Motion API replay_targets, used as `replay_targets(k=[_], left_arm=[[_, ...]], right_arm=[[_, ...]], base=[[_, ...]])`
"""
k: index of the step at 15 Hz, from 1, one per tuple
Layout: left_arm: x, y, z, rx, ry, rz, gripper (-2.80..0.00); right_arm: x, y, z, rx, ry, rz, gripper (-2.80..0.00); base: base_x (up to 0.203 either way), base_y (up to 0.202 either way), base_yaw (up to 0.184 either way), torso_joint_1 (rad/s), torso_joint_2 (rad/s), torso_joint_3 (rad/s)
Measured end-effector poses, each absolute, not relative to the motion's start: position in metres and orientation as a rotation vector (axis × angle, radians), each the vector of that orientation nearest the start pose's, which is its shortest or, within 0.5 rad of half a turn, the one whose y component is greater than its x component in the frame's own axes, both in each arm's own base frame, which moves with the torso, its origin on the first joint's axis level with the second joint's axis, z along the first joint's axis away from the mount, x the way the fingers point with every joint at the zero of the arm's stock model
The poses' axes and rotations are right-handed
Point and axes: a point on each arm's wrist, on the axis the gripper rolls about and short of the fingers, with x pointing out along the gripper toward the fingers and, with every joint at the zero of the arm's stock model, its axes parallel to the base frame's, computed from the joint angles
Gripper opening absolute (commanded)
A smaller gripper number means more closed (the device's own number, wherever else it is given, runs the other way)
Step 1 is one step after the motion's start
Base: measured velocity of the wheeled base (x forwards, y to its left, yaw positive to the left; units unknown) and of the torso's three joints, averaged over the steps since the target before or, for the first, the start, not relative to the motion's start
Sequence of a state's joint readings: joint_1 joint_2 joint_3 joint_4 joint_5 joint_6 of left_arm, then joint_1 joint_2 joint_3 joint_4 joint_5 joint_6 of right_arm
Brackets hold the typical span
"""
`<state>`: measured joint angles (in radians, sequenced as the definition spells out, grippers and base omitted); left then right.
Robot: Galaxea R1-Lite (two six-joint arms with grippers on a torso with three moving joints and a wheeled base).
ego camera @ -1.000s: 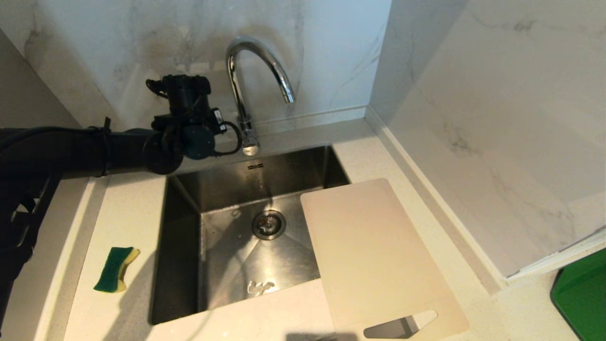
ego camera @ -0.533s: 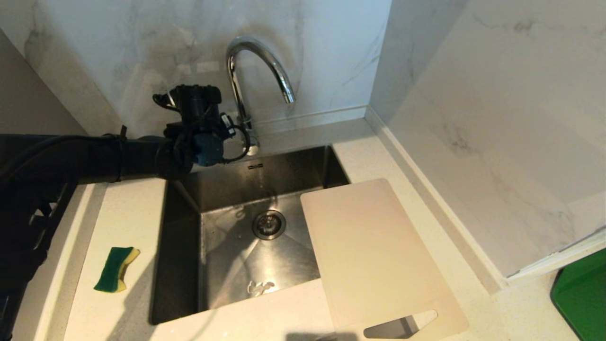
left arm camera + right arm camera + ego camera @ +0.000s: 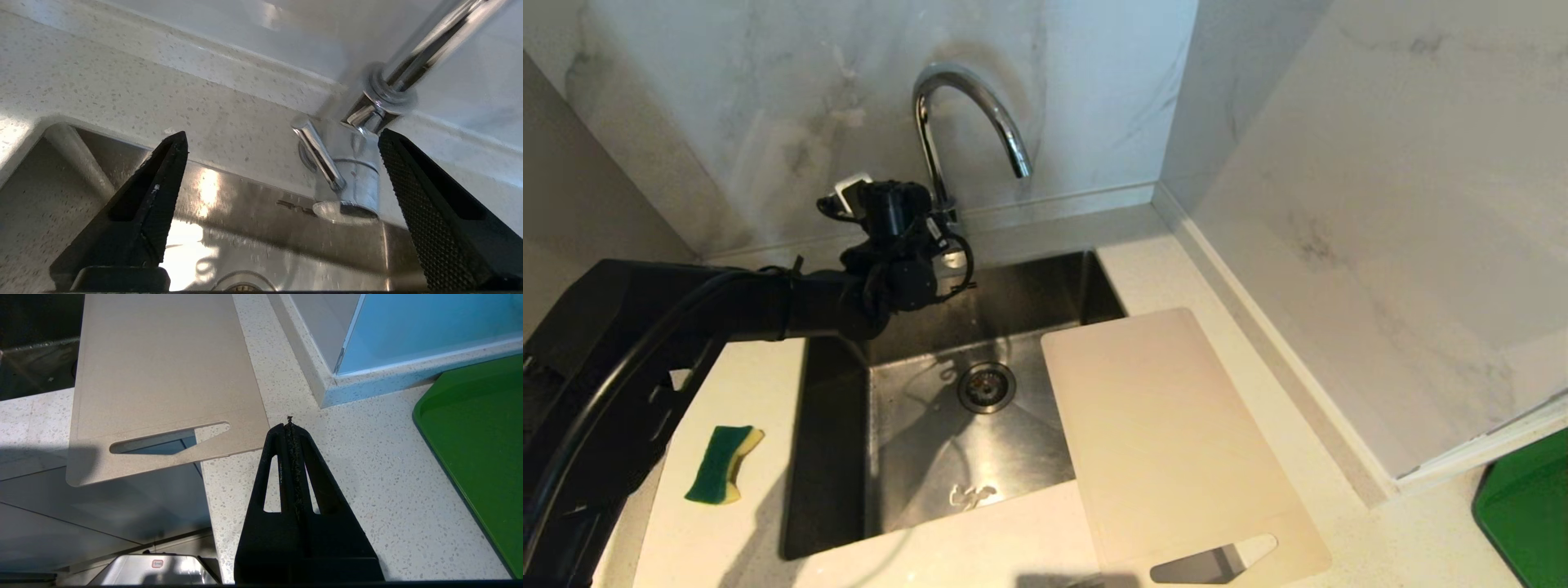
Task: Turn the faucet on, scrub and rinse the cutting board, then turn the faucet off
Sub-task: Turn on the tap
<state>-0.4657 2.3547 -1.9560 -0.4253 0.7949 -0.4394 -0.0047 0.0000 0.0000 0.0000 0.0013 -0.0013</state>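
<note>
At faucet (image 3: 359, 179) base — left end effector (image 3: 282, 147) released, fingers straddling lever; right end effector (image 3: 290, 428) clenched.

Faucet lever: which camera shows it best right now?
Left wrist view: the lever sits close and unobstructed between the open left gripper fingers. In the head view the gripper hides the faucet base. Right wrist view shows none of it.
</note>
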Motion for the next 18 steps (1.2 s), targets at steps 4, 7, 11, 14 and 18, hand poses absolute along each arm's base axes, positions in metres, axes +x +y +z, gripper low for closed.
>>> replay_targets(k=[4,7,11,14,18], left_arm=[[0.454,-0.218,0.207,-0.449,-0.094,0.308,0.00],[0.458,-0.219,0.203,-0.419,-0.136,0.339,0.00],[0.469,-0.216,0.187,-0.349,-0.171,0.373,0.00],[0.477,-0.211,0.174,-0.335,-0.161,0.387,0.00],[0.480,-0.210,0.167,-0.332,-0.157,0.398,0.00]], right_arm=[[-0.023,0.000,0.075,-0.001,0.000,-0.003,-2.80],[-0.023,0.000,0.075,0.001,0.000,-0.004,-2.80],[-0.023,0.000,0.075,0.002,0.000,-0.004,-2.80],[-0.023,0.000,0.075,0.003,0.000,-0.003,-2.80],[-0.023,0.000,0.075,0.003,0.000,-0.004,-2.80]], base=[[0.000,0.000,0.000,0.000,0.00,0.000],[0.000,0.000,0.000,0.000,0.00,0.000],[0.000,0.000,0.000,0.000,0.00,0.000],[0.000,0.000,0.000,0.000,0.00,0.000],[0.000,0.000,0.000,0.000,0.00,0.000]])
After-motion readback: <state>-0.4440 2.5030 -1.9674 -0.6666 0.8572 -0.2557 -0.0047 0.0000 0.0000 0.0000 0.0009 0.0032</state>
